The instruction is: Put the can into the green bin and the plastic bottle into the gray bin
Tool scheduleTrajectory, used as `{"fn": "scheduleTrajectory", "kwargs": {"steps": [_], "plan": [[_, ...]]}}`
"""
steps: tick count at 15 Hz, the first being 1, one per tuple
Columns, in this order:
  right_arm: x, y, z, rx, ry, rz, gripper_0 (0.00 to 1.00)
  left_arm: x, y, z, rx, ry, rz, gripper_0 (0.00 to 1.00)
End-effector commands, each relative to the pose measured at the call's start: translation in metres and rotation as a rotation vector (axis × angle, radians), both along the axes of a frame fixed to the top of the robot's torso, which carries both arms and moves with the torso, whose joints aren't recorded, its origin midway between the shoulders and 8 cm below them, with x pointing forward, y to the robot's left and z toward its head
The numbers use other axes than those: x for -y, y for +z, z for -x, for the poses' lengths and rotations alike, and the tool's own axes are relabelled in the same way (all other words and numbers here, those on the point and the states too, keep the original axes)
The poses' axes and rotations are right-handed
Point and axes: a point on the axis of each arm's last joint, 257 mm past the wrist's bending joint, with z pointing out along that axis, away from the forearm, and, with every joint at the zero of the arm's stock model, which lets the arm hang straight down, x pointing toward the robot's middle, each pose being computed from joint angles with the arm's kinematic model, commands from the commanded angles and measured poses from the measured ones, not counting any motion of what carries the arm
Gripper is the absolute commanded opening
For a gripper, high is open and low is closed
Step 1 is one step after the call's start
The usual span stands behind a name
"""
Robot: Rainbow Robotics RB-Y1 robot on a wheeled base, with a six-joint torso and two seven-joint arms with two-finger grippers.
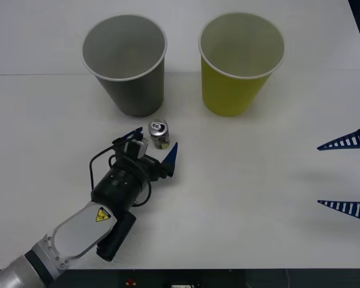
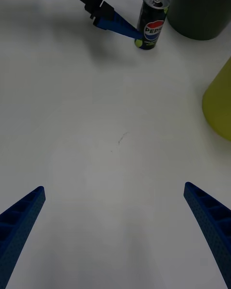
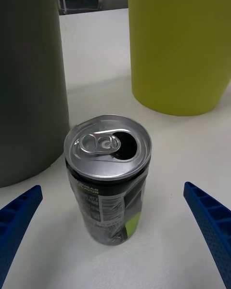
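The can (image 1: 159, 133) stands upright on the white table in front of the gray bin (image 1: 126, 66), its opened silver top facing up. My left gripper (image 1: 153, 147) is open around the can (image 3: 108, 183), one blue finger on each side. The right wrist view shows one fingertip (image 2: 129, 31) close against the can (image 2: 153, 21) near its base. The green bin (image 1: 240, 66) stands upright to the right of the gray bin, and both are empty as far as I see. My right gripper (image 1: 342, 175) hangs open at the right edge, holding nothing. The plastic bottle is out of view.
The white table (image 1: 240, 198) is bare between the two arms and toward the front edge. A seam between table panels (image 1: 36, 74) runs behind the bins.
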Motion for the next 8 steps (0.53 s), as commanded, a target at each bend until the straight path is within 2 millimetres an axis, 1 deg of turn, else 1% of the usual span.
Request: {"fn": "scheduleTrajectory", "kwargs": {"steps": [1,5,8], "plan": [[0.000,0.000,0.000,0.000,0.000,0.000,1.00,0.006,0.002,-0.009,0.003,-0.001,0.003,1.00],[0.000,0.000,0.000,0.000,0.000,0.000,1.00,0.010,-0.001,-0.021,0.000,0.006,-0.002,1.00],[0.000,0.000,0.000,0.000,0.000,0.000,1.00,0.014,-0.002,-0.025,-0.002,0.008,-0.001,1.00]]}}
